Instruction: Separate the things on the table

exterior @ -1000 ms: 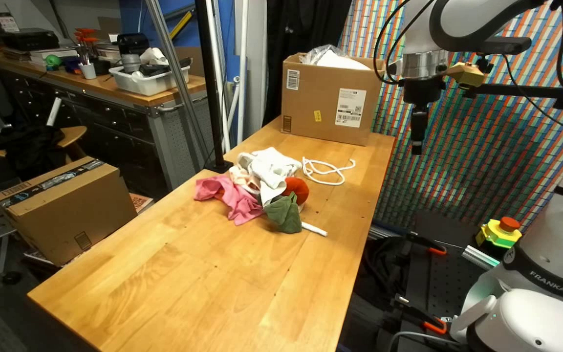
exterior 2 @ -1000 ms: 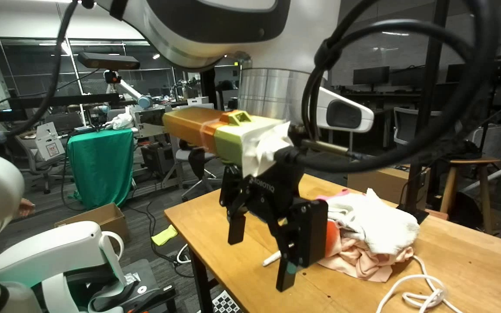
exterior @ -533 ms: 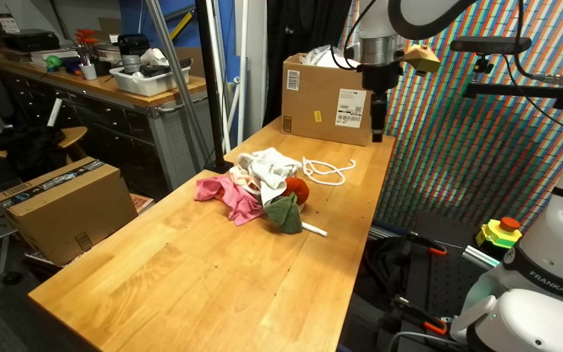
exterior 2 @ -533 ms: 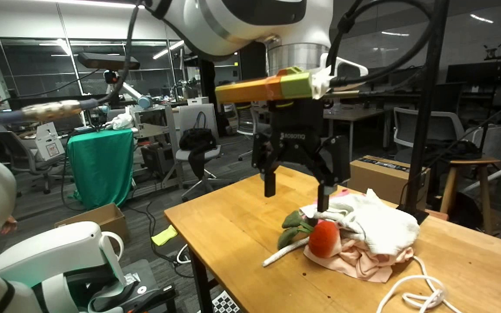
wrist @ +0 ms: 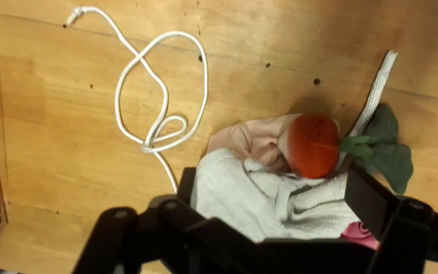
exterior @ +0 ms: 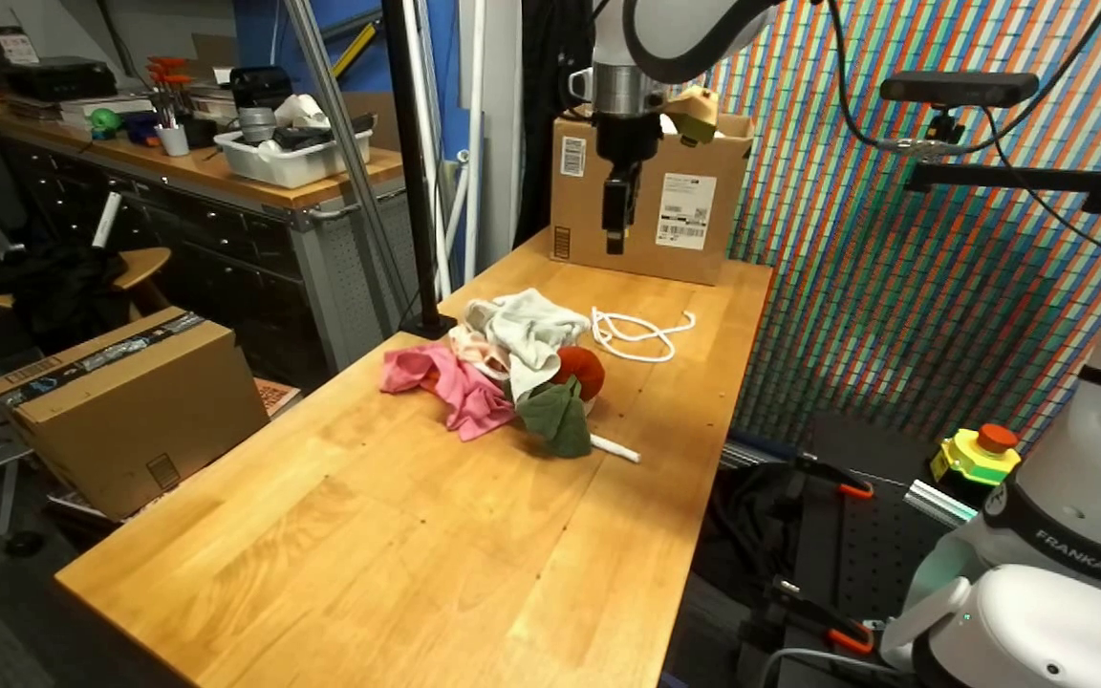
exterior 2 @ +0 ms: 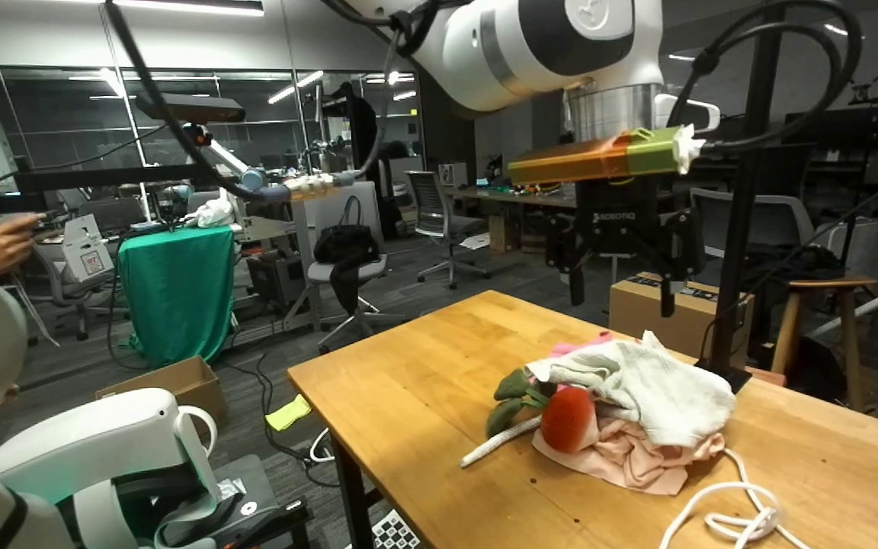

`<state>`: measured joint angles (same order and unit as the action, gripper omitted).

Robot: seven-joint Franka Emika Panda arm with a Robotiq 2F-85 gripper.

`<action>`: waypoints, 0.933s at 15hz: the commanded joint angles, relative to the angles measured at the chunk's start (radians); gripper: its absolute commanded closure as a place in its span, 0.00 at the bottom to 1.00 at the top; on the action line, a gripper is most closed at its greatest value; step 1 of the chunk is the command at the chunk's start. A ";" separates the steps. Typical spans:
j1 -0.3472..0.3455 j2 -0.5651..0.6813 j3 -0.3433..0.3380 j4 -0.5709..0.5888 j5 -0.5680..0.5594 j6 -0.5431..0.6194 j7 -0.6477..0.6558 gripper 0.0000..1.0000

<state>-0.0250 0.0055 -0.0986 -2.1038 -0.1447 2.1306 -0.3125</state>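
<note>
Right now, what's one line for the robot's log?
gripper: open, empty, above table | white cloth: atop peach cloth | pile: not separated

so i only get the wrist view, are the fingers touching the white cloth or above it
Observer: Above it: in both exterior views the gripper hangs higher, with a gap to the white cloth.
Operator: any more pink out there, i just get a scrap
Observer: In an exterior view, a broad piece of pink cloth lies spread on the table.
Operator: and the brown thing at my left edge
Observer: A cardboard box; in an exterior view its side carries a white label.
</note>
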 commanded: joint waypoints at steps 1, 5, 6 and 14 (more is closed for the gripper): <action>-0.025 0.153 0.014 0.123 0.097 0.116 -0.039 0.00; -0.046 0.275 0.048 0.177 0.204 0.240 -0.068 0.00; -0.049 0.301 0.060 0.187 0.217 0.263 -0.067 0.00; -0.067 0.455 0.121 0.253 0.215 0.323 -0.065 0.00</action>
<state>-0.0684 0.4059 -0.0040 -1.9010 0.0680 2.4433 -0.3576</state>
